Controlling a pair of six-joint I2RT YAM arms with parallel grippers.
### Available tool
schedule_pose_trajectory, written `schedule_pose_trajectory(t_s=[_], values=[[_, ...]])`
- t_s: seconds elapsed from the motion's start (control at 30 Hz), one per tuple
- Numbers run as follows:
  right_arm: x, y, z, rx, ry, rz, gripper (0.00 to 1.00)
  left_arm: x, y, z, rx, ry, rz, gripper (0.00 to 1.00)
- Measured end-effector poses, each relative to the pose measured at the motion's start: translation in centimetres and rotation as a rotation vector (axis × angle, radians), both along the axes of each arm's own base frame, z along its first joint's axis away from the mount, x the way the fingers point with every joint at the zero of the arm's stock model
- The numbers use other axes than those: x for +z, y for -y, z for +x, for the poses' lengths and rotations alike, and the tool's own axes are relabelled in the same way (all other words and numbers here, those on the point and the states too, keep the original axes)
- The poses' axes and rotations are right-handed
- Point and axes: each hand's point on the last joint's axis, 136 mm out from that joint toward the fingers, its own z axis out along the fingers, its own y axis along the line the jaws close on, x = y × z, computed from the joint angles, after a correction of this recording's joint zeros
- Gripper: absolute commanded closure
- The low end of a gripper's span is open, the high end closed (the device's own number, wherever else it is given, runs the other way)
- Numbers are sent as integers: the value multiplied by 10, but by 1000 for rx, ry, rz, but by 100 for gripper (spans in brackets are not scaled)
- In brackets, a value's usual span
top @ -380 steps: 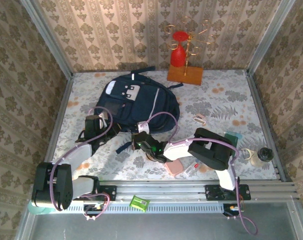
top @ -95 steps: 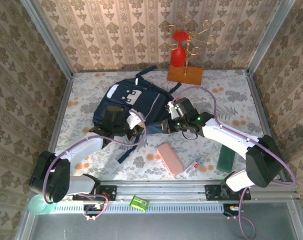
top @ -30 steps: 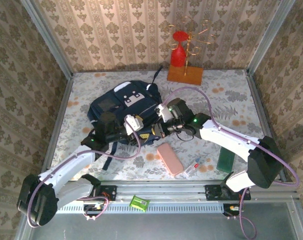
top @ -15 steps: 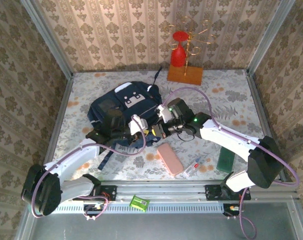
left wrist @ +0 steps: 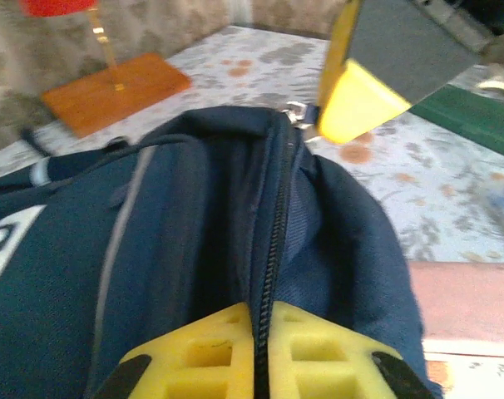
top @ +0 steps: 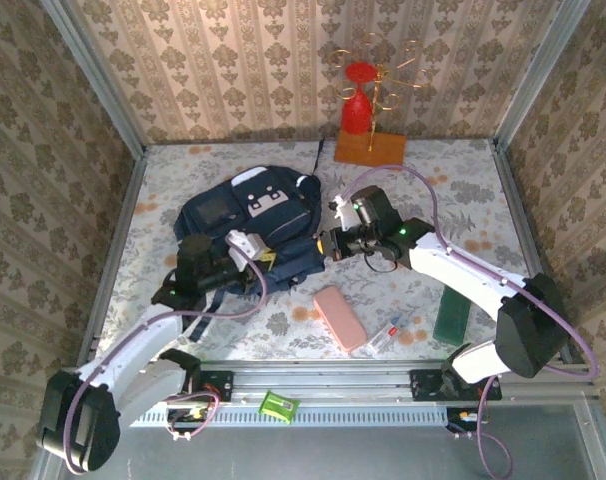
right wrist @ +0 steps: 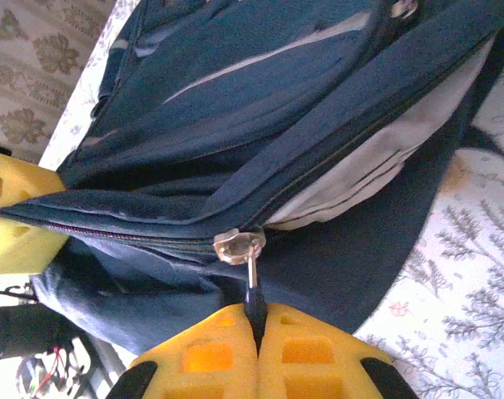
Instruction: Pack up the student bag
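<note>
Bag: the large dark navy fabric backpack [top: 218,215] lies on the floral-patterned surface [top: 453,200], left of centre, with its grey-white front patch facing up on the far side.
Left jaws: at the bag's near edge, the yellow pads drawn almost together and pinching the navy fabric right on the zip line.
Right jaws: at the bag's near right corner, pressed together on the thin dark zip pull [right wrist: 252,293].
Slider: the small silver zip slider [right wrist: 238,246] sits just above the right jaws, with the pull hanging from it.
Zip: in the left wrist view a dark row of teeth [left wrist: 273,241] runs from the left jaws toward the slider.
Pink case: an oblong pink case [top: 340,318] lies near the bag's near right corner, not touching it.
Green book: a flat dark green book [top: 450,315] lies well apart at the right.
Stand: an orange-brown wooden base [top: 371,150] with a red piece and gold wire stands at the back.
</note>
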Motion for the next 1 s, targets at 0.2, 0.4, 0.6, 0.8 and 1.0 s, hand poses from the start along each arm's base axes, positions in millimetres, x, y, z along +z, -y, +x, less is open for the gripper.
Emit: schedule_pose_trajectory(t_s=[0.2, 0.4, 0.6, 0.8, 1.0], values=[[-3, -9, -10, 41, -17, 16, 100, 26, -1, 6, 58, 62, -27, 34], [10, -27, -24, 125, -12, 61, 100, 46, 46, -18, -136, 65, 6, 28], [13, -29, -24, 136, -3, 62, 100, 10, 60, -7, -156, -77, 104, 29], [13, -29, -25, 138, -5, 59, 100, -15, 62, -2, -155, -178, 178, 50], [10, -25, -24, 137, 2, 38, 100, -19, 63, -1, -158, -202, 194, 94]])
